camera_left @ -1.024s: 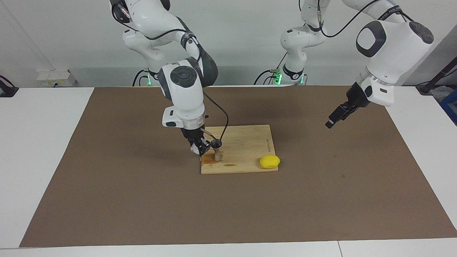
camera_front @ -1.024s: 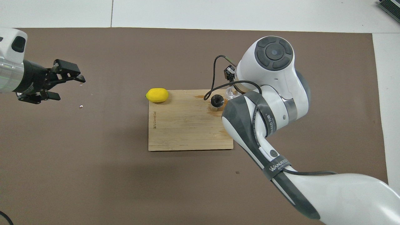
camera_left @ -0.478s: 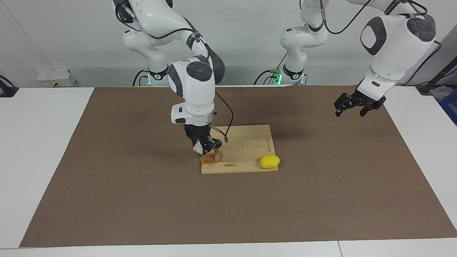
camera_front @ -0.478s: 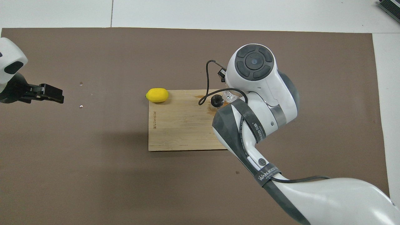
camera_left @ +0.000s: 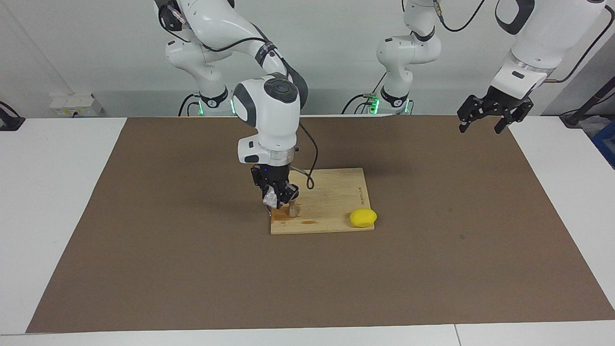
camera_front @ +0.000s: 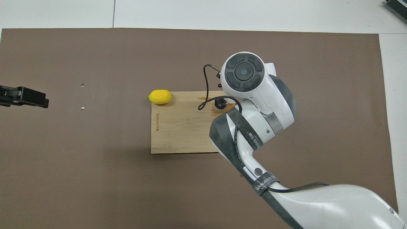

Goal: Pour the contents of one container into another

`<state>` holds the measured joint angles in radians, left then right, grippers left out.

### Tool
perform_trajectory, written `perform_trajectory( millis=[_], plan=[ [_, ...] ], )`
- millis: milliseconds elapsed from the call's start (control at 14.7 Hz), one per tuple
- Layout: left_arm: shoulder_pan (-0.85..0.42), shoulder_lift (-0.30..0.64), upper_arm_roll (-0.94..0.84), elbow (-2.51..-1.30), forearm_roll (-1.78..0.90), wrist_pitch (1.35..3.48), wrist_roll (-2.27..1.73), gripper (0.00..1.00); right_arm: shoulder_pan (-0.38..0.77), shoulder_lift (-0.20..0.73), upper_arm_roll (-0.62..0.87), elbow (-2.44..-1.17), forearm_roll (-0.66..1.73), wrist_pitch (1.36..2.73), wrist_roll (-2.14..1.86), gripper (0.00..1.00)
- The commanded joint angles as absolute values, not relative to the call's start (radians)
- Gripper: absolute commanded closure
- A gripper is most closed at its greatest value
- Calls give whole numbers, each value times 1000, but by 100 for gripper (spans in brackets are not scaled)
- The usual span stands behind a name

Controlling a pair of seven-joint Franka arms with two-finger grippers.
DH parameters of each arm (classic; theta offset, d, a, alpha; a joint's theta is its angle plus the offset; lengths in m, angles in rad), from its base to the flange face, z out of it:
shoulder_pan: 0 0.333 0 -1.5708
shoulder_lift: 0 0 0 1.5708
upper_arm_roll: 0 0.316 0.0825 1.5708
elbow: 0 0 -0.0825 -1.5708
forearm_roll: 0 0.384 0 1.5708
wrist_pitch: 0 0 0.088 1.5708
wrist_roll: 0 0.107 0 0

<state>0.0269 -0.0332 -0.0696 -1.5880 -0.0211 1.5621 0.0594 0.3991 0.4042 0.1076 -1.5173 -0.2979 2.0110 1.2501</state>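
Observation:
My right gripper (camera_left: 278,197) is shut on the small clear cup (camera_left: 267,198), holding it just above the corner of the wooden board (camera_left: 331,192) toward the right arm's end. The steel jigger (camera_left: 291,208) stands upright on the board right beside the cup. In the overhead view the jigger (camera_front: 220,104) shows by the right wrist, which hides the cup and the gripper. My left gripper (camera_left: 482,124) hangs open and empty, high over the mat at the left arm's end; it sits at the edge of the overhead view (camera_front: 31,98).
A yellow lemon (camera_left: 362,217) lies at the board's other corner, on the edge farther from the robots. A reddish-brown wet stain (camera_left: 282,216) marks the board by the jigger. A brown mat (camera_left: 192,269) covers the table.
The right wrist has turned a little nearer to upright with the cup, staying beside the jigger. The left arm has risen and drawn back toward its own end of the table.

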Motion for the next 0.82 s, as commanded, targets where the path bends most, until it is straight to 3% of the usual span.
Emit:
perform_trajectory(
  millis=[0,751],
  plan=[
    [2,-60,-54,-1607,-3,1548,72,0,414,425,107,-1497,-359,2020,1276,100],
    [17,-63,-86,-1634,-3,1531,72,0,439,425,107,-1506,-423,2006,1272,100]
  ],
)
